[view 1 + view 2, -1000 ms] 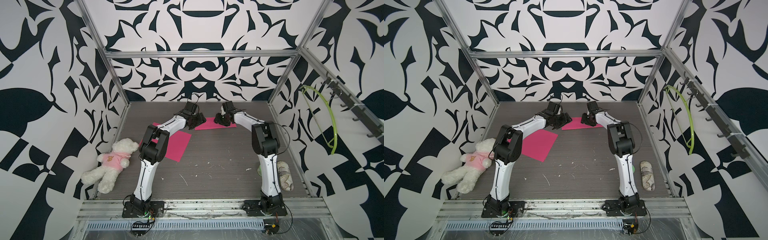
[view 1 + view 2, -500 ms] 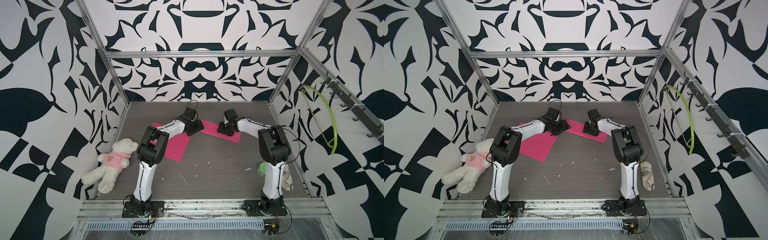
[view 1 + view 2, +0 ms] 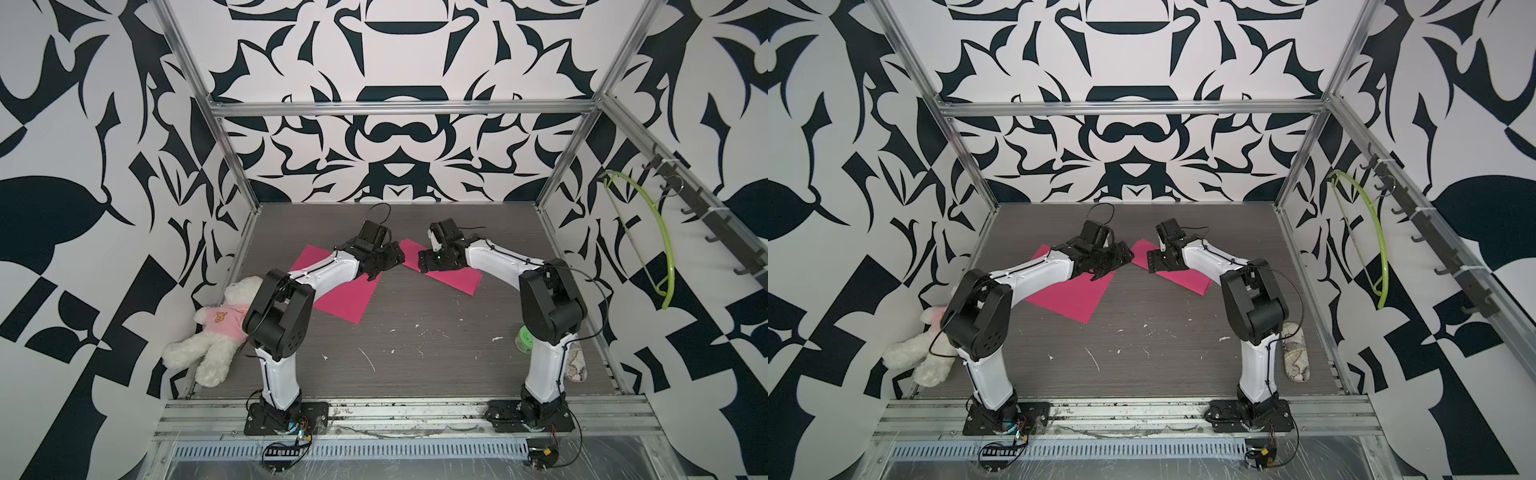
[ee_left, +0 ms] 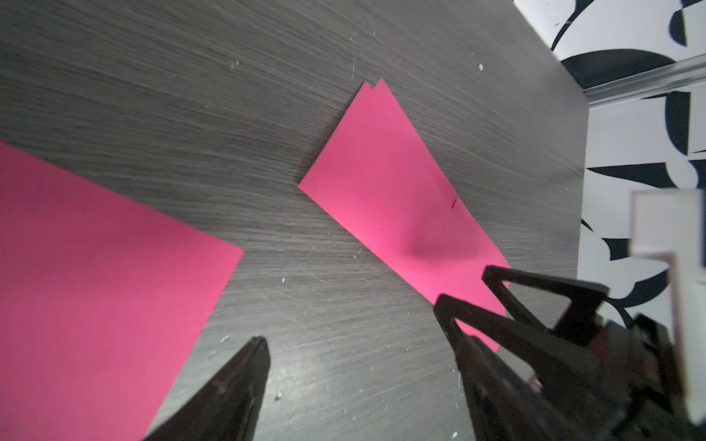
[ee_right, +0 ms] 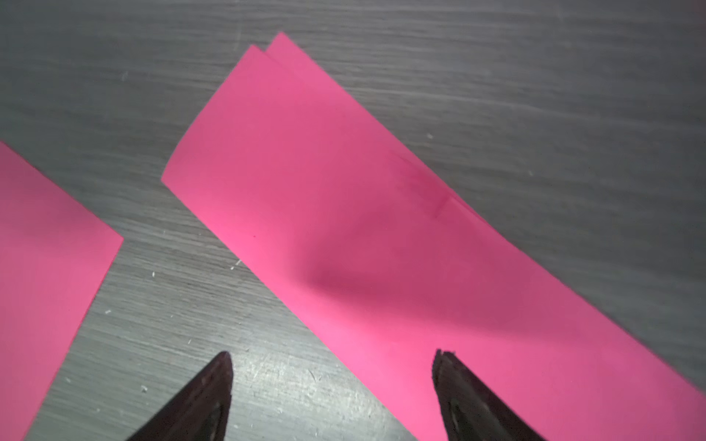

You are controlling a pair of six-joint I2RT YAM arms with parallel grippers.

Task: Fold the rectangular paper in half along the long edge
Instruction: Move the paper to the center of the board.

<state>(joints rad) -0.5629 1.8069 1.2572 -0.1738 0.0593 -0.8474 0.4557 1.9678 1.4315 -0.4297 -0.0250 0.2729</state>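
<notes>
papers: I count two, folded paper (image 5: 363,229) and flat sheet (image 3: 349,299)
fingers: left fingers (image 4: 244,382), right fingers (image 5: 206,389) both released, empty

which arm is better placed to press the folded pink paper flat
Probably the right: its open hand hovers partly over the folded pink paper, while the left hand hangs beside it over bare table.

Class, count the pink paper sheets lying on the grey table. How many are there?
2. A folded pink sheet lies by the right gripper; an unfolded pink sheet lies flat, partly under the left arm. None seems hidden.
</notes>
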